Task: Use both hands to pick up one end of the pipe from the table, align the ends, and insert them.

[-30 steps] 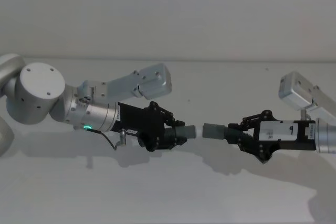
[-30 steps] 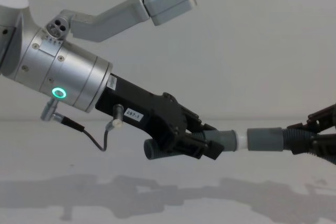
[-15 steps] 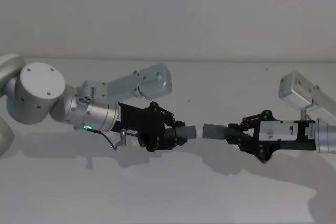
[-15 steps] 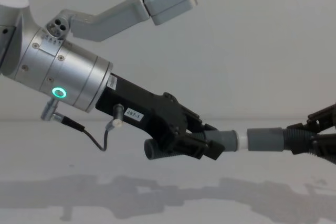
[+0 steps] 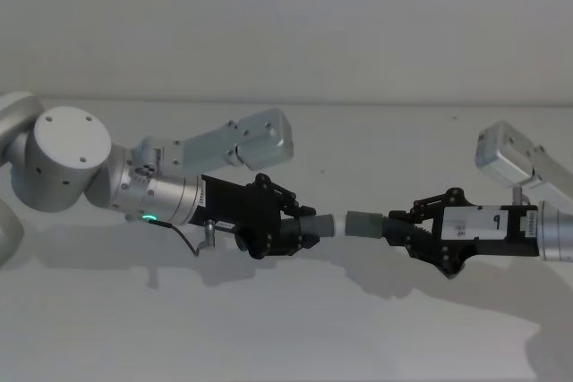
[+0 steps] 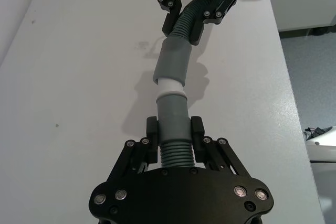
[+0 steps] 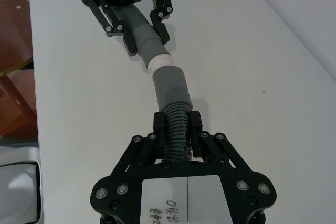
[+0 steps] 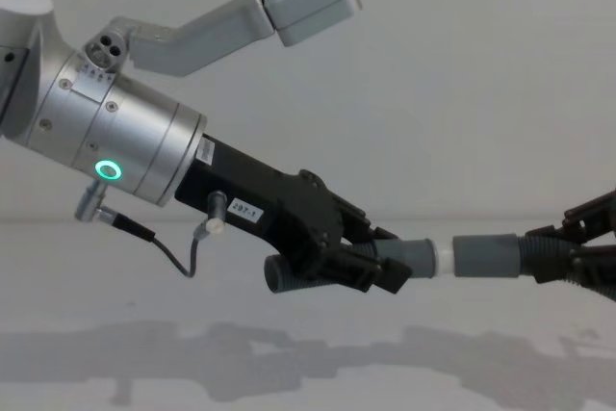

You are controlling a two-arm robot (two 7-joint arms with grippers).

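Note:
Both pipe pieces hang above the table [image 5: 286,328], held end to end. My left gripper [image 5: 309,231] is shut on the rear part of one piece's smooth grey collar [image 6: 172,113], where it meets the ribs. That collar ends in a narrow white tip [image 6: 170,86]. My right gripper [image 5: 395,228] is shut on the ribs of the other piece [image 7: 176,121], behind its wider grey collar [image 7: 170,85]. The white tip [image 8: 445,259] meets the mouth of the wide collar [image 8: 486,255], and the two collars sit nearly in line. How far the tip goes in is hidden.
The white table [image 8: 289,372] lies bare under the arms, with only their shadows on it. A brown wooden piece [image 7: 16,66] stands beyond the table's edge in the right wrist view. A plain wall closes the back.

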